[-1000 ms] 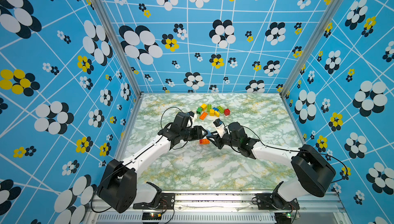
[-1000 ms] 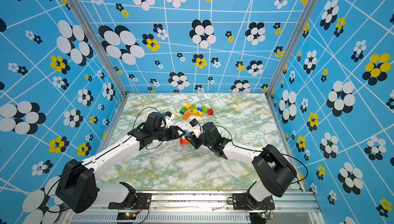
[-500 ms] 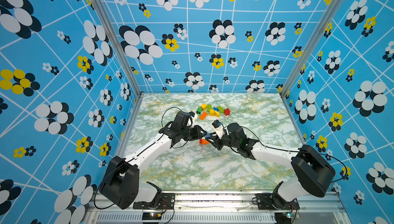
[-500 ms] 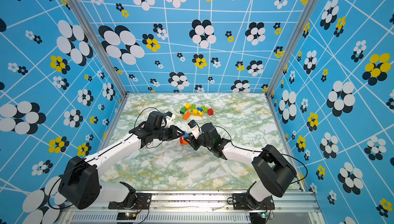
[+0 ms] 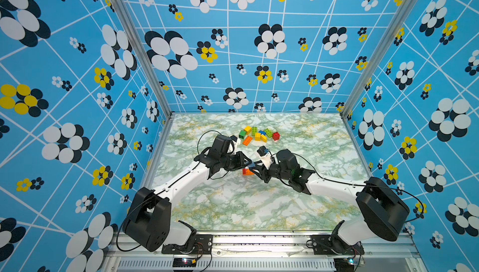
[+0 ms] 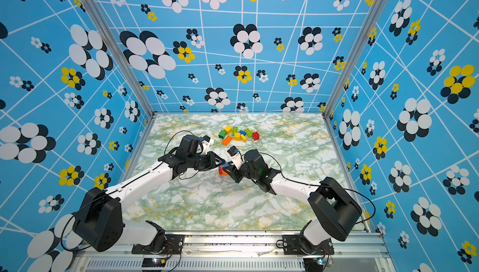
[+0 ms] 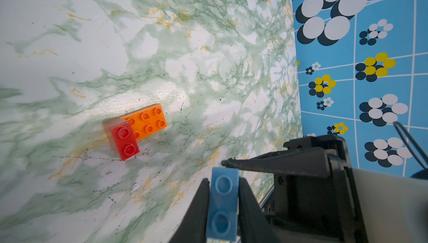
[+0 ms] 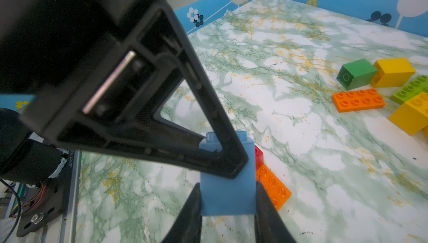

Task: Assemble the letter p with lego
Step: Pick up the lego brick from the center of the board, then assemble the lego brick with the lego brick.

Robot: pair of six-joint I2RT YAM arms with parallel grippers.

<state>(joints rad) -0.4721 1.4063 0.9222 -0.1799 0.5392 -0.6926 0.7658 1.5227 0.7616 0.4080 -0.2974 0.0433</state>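
You have the light blue brick (image 8: 228,195) clamped by both arms at once: the right gripper (image 8: 228,204) pinches its lower sides, and the left gripper (image 7: 223,197) is closed across it, as the left wrist view shows with two studs facing the camera. It hangs well above the started build, an orange plate (image 7: 148,121) with a red brick (image 7: 124,141) pressed on one end, lying on the marble table (image 5: 233,206); the spare lego pile (image 5: 259,134) sits well apart, toward the back wall. Your risk is in this double hold: if either arm moves while both squeeze, the brick can twist, pop out, or drag one finger off; if the right jaws let go while the left grip sits skewed, the brick may tilt and miss the studs below. A dropped brick could also knock the orange plate askew. Compared with a second ago, your left jaws have gone from standing apart beside the brick to closing on it, while the right grip and the two arms' poses look unchanged
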